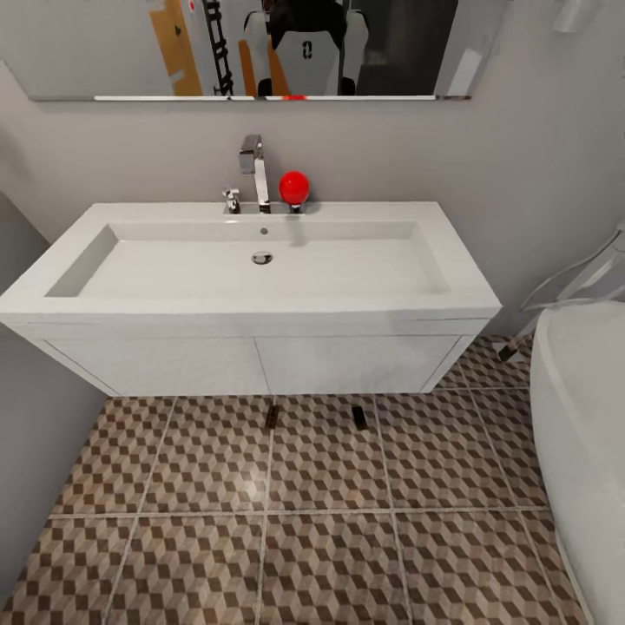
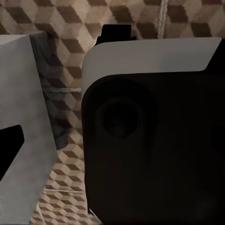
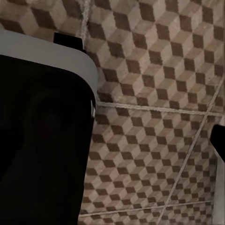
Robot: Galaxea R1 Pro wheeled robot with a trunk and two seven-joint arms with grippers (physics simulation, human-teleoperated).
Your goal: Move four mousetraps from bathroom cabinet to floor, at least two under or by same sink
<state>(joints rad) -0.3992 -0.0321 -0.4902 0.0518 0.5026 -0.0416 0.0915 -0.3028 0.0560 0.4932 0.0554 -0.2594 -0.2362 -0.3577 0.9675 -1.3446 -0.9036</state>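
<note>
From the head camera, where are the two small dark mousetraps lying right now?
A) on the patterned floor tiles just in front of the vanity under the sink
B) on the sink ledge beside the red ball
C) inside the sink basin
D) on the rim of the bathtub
A: both mousetraps, one and the other, lie on the bathroom floor at the foot of the white vanity, below the sink.

This is a home bathroom. A white sink (image 1: 252, 260) with a chrome tap (image 1: 253, 169) sits under a mirror (image 1: 260, 48), beside a bathtub (image 1: 582, 434). Cube-patterned tiles cover the bathroom floor (image 1: 304, 521).
</note>
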